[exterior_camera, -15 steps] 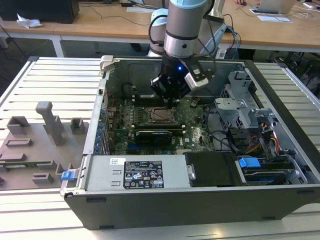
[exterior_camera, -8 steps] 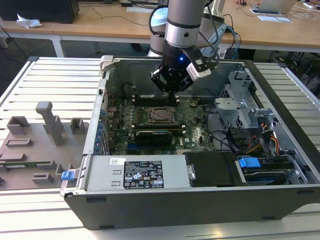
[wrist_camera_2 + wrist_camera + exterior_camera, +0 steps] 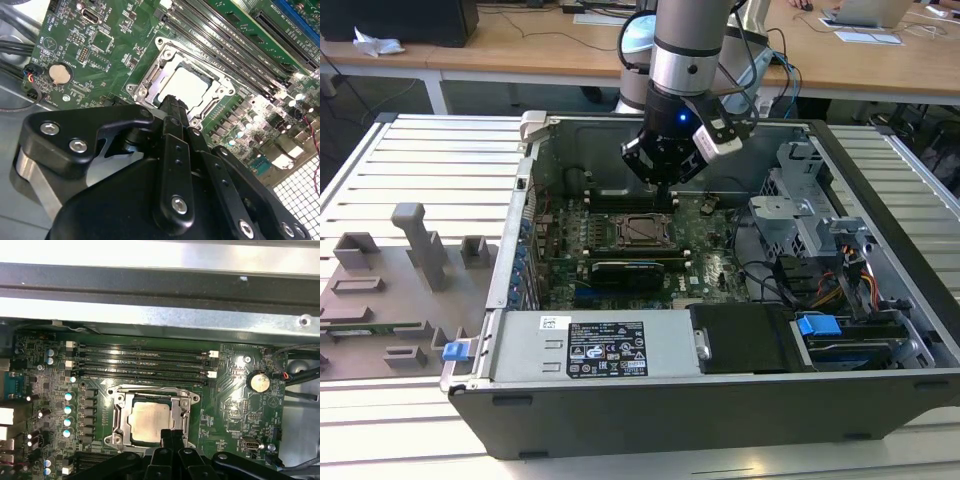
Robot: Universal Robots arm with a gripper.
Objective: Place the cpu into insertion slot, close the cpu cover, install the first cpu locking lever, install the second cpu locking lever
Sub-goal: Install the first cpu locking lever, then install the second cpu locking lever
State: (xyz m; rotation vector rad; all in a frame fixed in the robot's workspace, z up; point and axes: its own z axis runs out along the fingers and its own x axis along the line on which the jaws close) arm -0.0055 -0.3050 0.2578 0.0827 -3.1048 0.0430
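Your gripper [image 3: 670, 188] hangs low inside the open computer case [image 3: 880, 190], right over the motherboard [image 3: 100, 55], and its fingers come together to a narrow point with nothing between them. In both wrist views that dark tip sits at the near edge of the socket frame.

You can see the cpu [image 3: 149, 421] lying flat in the insertion slot [image 3: 118, 438], its pale metal top square to the frame. The cpu cover [image 3: 184, 407] looks folded down around it, the chip showing through the cut-out centre, so the placing and closing appear done. From that, you are likely on the locking levers, though the levers themselves are hard to pick out.

To do this well, keep the tip off the chip's top and off the memory slots [image 3: 142, 362] just beyond the socket. Push along the frame's edge, steadily, not down into the board. The chip lies just past your fingertips, close but apart.
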